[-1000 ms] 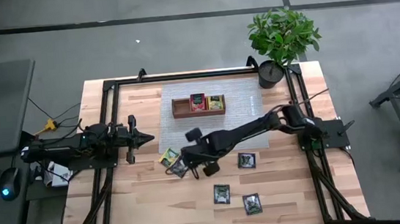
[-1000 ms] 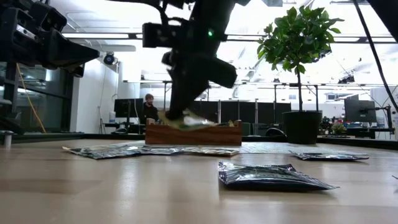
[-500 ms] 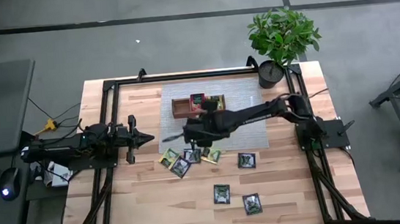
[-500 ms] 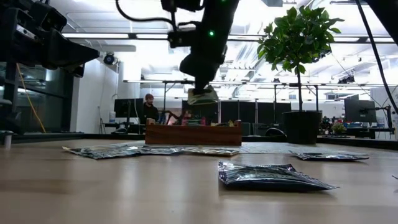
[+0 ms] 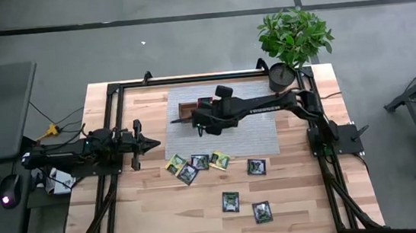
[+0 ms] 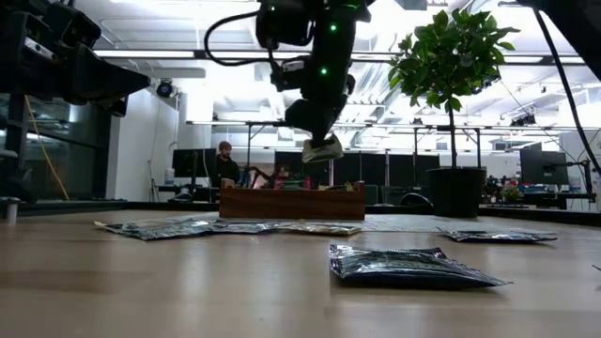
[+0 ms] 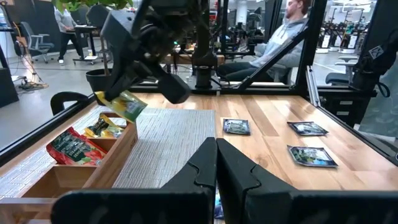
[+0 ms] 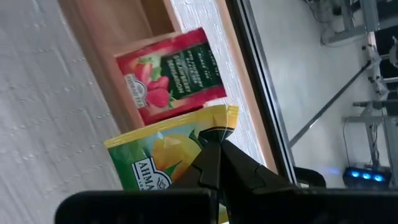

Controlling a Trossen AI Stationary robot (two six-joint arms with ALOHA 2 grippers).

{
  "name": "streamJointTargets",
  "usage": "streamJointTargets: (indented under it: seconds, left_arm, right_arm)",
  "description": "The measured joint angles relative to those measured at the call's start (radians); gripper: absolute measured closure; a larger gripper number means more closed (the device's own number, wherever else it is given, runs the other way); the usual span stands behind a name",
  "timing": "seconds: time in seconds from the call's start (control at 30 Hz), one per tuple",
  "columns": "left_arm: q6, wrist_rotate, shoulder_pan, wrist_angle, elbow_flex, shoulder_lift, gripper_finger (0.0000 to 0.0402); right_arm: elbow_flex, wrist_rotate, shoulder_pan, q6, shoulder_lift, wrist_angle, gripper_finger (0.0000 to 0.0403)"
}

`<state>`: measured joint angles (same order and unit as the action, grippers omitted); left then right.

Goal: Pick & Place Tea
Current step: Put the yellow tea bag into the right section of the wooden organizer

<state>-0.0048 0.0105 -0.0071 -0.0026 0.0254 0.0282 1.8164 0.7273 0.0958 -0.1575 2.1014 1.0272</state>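
My right gripper (image 5: 210,122) is shut on a yellow-green tea packet (image 8: 163,157), which hangs (image 6: 322,148) above the brown wooden tray (image 6: 291,202). The tray stands on the grey mat and holds a red packet (image 8: 171,73) and a yellow one (image 7: 102,127). Its end compartment (image 7: 50,180) is bare. Several more tea packets (image 5: 197,163) lie flat on the wooden table nearer the front, among them dark ones (image 5: 231,201). My left gripper (image 5: 153,143) is shut, level, at the table's left, and touches nothing. My right gripper pinches the yellow-green packet between its two fingers at one edge, near a corner (image 8: 219,127). The fingers (image 6: 317,120) slant down toward the table's left side. The packet hangs tilted below them (image 7: 121,104), lifted clear of the tray.
A potted plant (image 5: 282,73) stands at the far right corner. Black frame rails (image 5: 117,125) run along the table's left, right and far sides. The grey mat (image 5: 259,131) lies under the tray. People sit in the room beyond (image 7: 292,25).
My right gripper has risen from the packets near the table's middle and gone toward the far edge, carrying the yellow-green packet clear of the table to above the tray. Its wrist has rolled and tipped on the way. The fingers have stayed shut.
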Motion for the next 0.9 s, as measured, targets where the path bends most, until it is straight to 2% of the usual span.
streamJointTargets:
  seconds: [0.17, 0.5, 0.77, 0.9]
  left_arm:
    - [0.0, 0.0, 0.0, 0.0, 0.0, 0.0, 0.0401]
    - [0.0, 0.0, 0.0, 0.0, 0.0, 0.0, 0.0401]
    - [0.0, 0.0, 0.0, 0.0, 0.0, 0.0, 0.0401]
    - [0.0, 0.0, 0.0, 0.0, 0.0, 0.0, 0.0401]
  right_arm:
    - [-0.02, -0.011, 0.035, 0.027, -0.011, 0.007, 0.0403]
    - [-0.334, -0.132, 0.089, 0.216, -0.178, -0.283, 0.0403]
    - [-0.403, -0.145, 0.119, 0.345, -0.184, -0.454, 0.0403]
    - [-0.407, -0.116, 0.136, 0.35, -0.184, -0.478, 0.0403]
